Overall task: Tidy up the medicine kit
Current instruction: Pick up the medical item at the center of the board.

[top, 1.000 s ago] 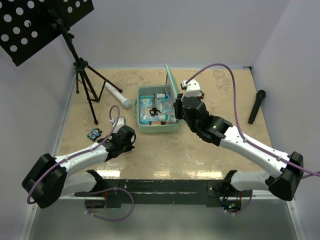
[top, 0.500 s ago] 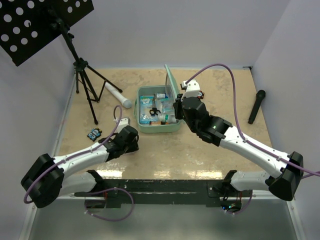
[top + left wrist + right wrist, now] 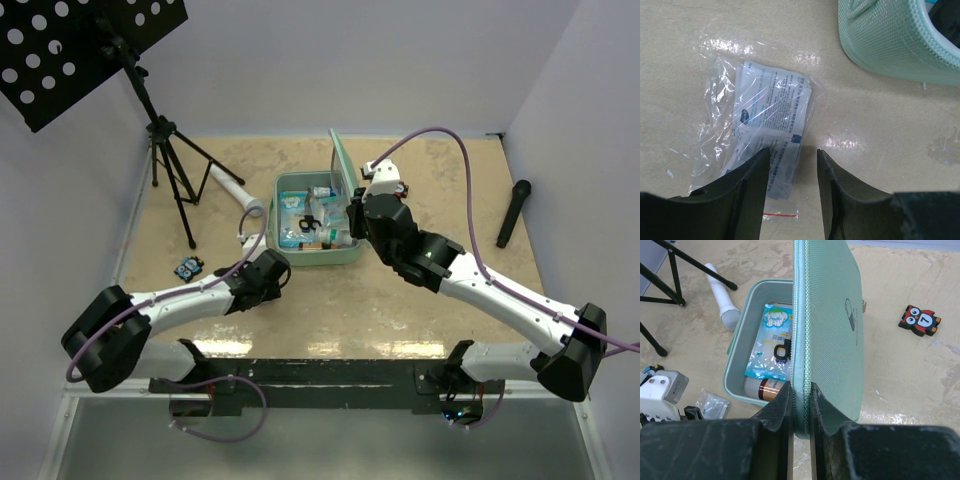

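The mint-green medicine kit lies open in mid-table, its lid standing upright. My right gripper is shut on the lid's zip edge. Inside the kit lie a blue packet, a brown bottle and a black loop handle. A clear zip bag holding white printed sachets rests flat on the table, left of the kit's near corner. Over its near right edge my left gripper stands open and holds nothing. Its left finger overlaps the bag.
A white-and-grey cylinder and a black tripod stand left of the kit. A small black-and-blue gadget lies near the left arm. A black-and-red owl gadget lies beyond the lid. A black microphone lies far right.
My left arm has swung right toward the kit and its gripper has gone from shut to open over the bag. The right arm and lid have not moved.
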Robot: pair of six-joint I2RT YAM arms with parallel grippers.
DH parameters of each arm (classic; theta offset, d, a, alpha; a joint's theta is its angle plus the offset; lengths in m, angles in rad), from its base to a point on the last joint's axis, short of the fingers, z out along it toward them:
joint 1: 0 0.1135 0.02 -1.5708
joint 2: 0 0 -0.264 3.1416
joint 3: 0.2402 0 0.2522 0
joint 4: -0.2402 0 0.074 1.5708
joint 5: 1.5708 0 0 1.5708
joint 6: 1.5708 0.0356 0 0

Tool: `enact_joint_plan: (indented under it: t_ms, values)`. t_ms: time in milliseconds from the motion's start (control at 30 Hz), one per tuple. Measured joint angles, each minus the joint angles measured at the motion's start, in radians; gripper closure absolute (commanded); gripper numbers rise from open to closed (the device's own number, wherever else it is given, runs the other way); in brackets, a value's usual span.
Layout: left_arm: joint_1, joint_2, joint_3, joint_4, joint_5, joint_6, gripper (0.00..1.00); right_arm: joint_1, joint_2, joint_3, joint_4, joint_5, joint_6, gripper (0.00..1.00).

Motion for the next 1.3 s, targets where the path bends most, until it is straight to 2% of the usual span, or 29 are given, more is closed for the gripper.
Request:
enact_joint_plan:
  t_ms: [333,533,600,667,733,900,1033,1300]
  values:
    - [-0.059,0.085,0.047,-0.050,-0.130,-0.005,0.77,0.000,0.000,0.000,-0.001,0.000,0.000,1.00]
    - [-0.100,0.148,0.085,-0.073,-0.193,-0.012,0.81,0.000,-0.002,0.000,-0.001,0.000,0.000,1.00]
    - [-0.106,0.162,0.093,-0.079,-0.203,-0.015,0.78,0.000,-0.006,-0.002,-0.002,0.001,-0.002,1.00]
    - [-0.109,0.171,0.099,-0.084,-0.212,-0.019,0.67,0.000,-0.009,-0.003,-0.003,0.001,-0.003,1.00]
    - [-0.111,0.173,0.100,-0.087,-0.216,-0.032,0.61,0.000,-0.013,-0.006,-0.003,0.001,-0.003,1.00]
    - [-0.110,0.144,0.079,-0.094,-0.216,-0.052,0.56,0.000,-0.018,-0.009,-0.004,0.002,-0.003,1.00]
    - [-0.110,0.111,0.052,-0.103,-0.206,-0.059,0.63,0.000,-0.018,-0.010,-0.004,0.001,-0.003,1.00]
    - [-0.111,0.153,0.077,-0.103,-0.222,-0.074,0.85,0.000,-0.018,-0.010,-0.004,0.001,-0.003,1.00]
